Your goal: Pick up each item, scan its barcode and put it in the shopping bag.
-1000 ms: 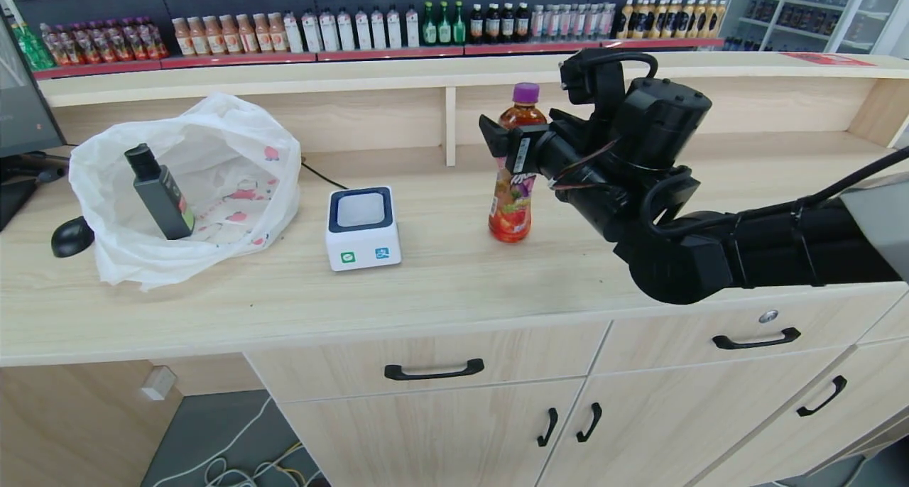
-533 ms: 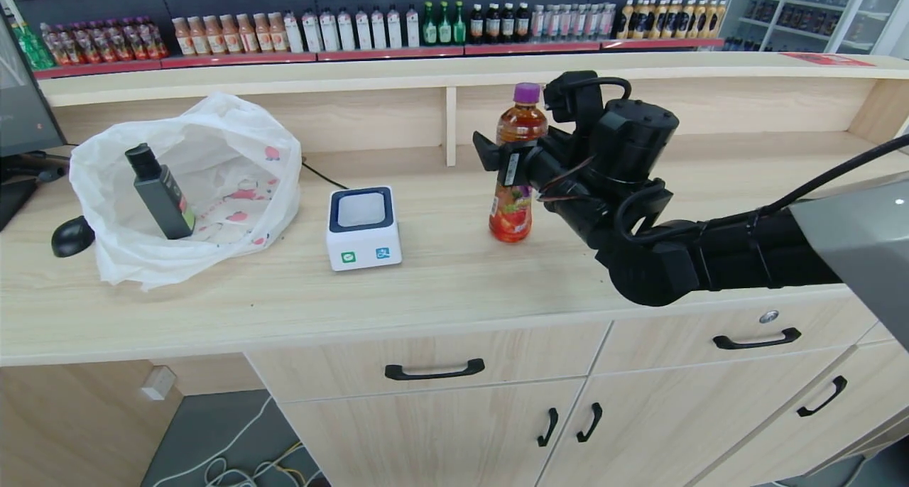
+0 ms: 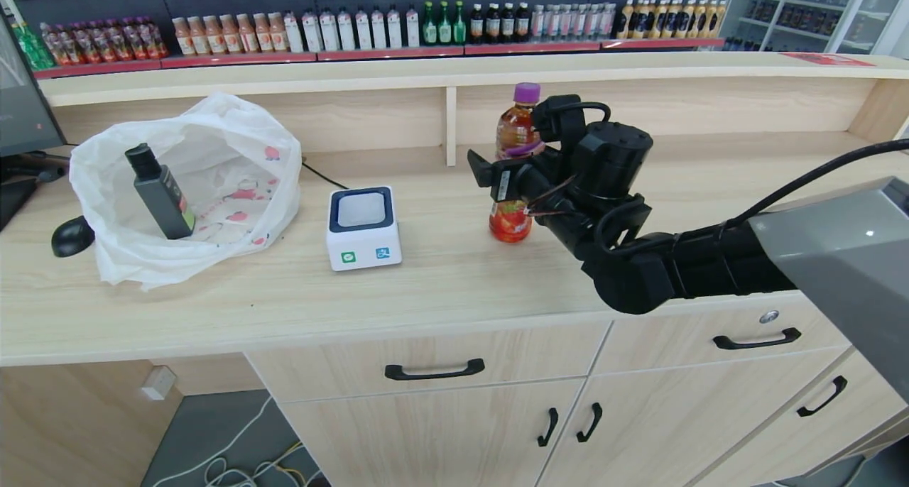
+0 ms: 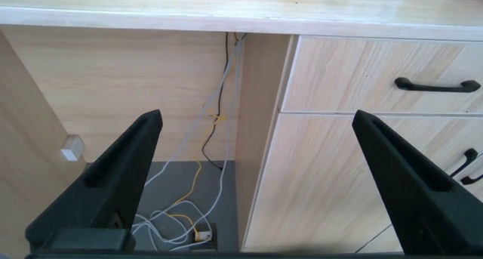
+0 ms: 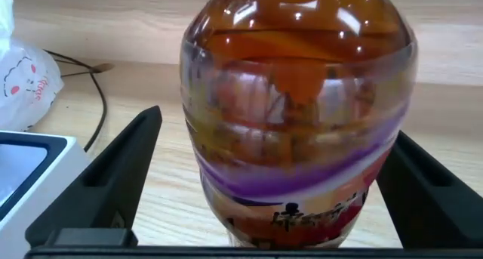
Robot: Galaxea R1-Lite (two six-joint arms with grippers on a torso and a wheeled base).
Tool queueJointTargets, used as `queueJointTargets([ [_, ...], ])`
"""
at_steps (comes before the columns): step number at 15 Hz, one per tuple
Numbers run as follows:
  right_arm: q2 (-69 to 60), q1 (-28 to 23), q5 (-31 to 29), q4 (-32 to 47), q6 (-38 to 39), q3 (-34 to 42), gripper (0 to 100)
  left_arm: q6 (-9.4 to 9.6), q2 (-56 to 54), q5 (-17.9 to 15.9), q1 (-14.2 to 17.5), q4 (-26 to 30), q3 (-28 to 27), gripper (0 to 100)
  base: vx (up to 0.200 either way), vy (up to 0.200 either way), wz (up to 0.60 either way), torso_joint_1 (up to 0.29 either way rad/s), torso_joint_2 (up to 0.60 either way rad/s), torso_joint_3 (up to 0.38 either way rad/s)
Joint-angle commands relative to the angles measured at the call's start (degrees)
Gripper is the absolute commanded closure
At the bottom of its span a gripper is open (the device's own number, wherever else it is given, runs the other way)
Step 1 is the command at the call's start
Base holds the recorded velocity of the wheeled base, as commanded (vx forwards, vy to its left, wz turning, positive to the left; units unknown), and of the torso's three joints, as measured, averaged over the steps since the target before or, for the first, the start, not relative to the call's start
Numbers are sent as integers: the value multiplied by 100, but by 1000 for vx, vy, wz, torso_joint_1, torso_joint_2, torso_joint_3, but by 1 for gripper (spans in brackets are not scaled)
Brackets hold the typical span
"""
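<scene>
The right end effector (image 5: 275, 138) gapes around one drink bottle (image 3: 514, 126); the left end effector (image 4: 256, 117) gapes too.

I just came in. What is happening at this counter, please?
The robot is working at a shop checkout. Its right gripper is open around an upright orange drink bottle standing on the counter, with a gap on each side, so the bottle is not yet gripped. A dark bottle already sits in the white shopping bag, and the scanner stands between bag and drink. The left gripper is open, low in front of the drawers.
</scene>
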Motion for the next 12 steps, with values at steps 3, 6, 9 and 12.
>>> queueJointTargets([
  [3,88,1,-1,-5,-1,8,0,-1,-2,0,2,0,0,0,0,0,0,0,0,0],
  [6,159,10,-1,-75,-10,8,0,-1,-2,0,2,0,0,0,0,0,0,0,0,0],
  [9,194,37,-10,-163,-10,8,0,-1,-2,0,2,0,0,0,0,0,0,0,0,0],
  [12,229,45,-19,-172,-10,-10,0,-1,-2,0,2,0,0,0,0,0,0,0,0,0],
])
